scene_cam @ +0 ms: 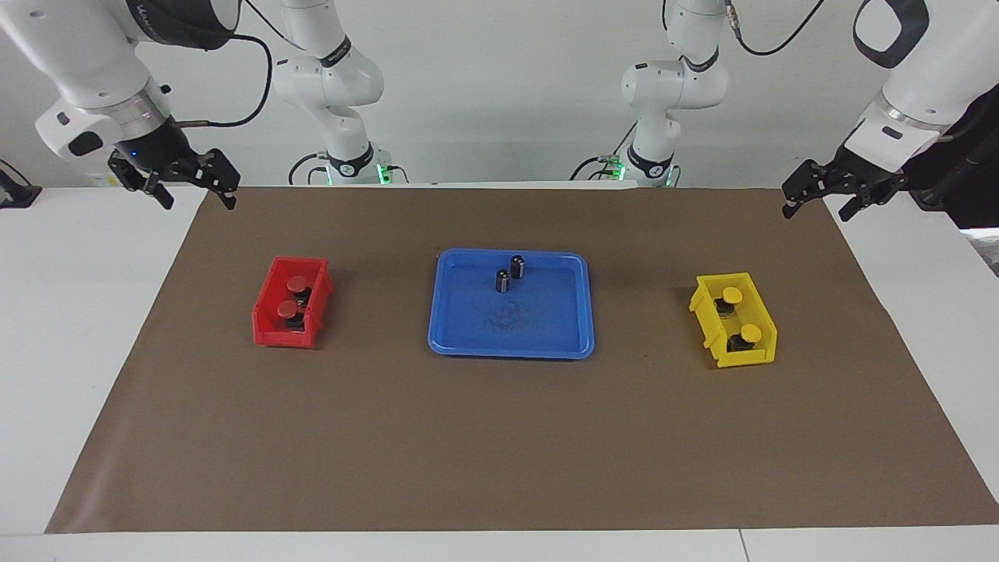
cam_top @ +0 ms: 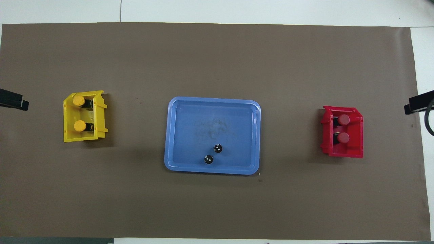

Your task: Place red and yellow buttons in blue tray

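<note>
Blue tray point(scene_cam: 511, 339) sits mid-counter point(scene_cam: 101, 312) on the brown mat point(scene_cam: 468, 453), well apart from both bins, with two small dark cylinders point(scene_cam: 510, 274) standing upright in the part of it nearer the robots; the rest of its floor is bare. Red bin point(scene_cam: 290, 303) lies toward the right arm's end of the counter, two red buttons point(scene_cam: 292, 297) inside it, one nearer the robots than the other. Yellow bin point(scene_cam: 734, 320) lies toward the left arm's end, two yellow buttons point(scene_cam: 741, 314) inside, same layout (none of the four are in the tray). Wide strips of bare mat between tray and each bin, and a broad bare band along the counter edge farthest from the robots. Right end effector point(scene_cam: 183, 181) hangs raised by the middle of the mat's short edge, right arm's end, fingers spread, holding nothing. Left end effector point(scene_cam: 829, 191) hangs raised by the middle of the mat's short edge at the left arm's end, fingers apart, also holding nothing. Both arms wait.
</note>
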`<action>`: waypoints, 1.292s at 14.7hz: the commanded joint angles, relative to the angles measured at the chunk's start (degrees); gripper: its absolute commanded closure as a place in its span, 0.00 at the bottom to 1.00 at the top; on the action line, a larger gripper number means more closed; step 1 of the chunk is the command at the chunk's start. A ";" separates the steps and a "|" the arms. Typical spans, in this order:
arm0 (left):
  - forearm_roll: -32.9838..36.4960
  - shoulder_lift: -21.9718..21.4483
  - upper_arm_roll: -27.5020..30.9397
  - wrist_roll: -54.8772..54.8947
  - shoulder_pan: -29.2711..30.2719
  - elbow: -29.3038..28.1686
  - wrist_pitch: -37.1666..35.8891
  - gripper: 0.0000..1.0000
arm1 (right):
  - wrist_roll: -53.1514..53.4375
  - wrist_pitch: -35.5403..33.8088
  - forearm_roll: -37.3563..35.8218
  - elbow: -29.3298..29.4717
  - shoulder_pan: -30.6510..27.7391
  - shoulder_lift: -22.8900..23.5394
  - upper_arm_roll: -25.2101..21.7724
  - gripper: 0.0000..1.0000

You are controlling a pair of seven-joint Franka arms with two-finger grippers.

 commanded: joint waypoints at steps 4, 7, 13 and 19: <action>0.89 -1.22 -0.18 0.01 0.24 -0.95 -0.57 0.00 | 0.78 -0.74 0.34 -0.13 0.20 -0.33 -0.14 0.00; 0.89 -1.22 -0.18 0.01 0.24 -0.95 -0.57 0.00 | 0.61 -1.09 0.34 -0.21 0.21 -0.50 -0.06 0.00; 0.89 -1.14 -0.18 0.01 0.24 -0.95 -0.57 0.00 | 0.70 -0.31 0.25 0.67 0.29 0.11 0.03 0.00; 0.89 -1.22 -0.18 0.01 0.24 -0.95 -0.57 0.00 | 0.70 11.71 1.12 -11.17 2.32 -1.65 0.47 0.09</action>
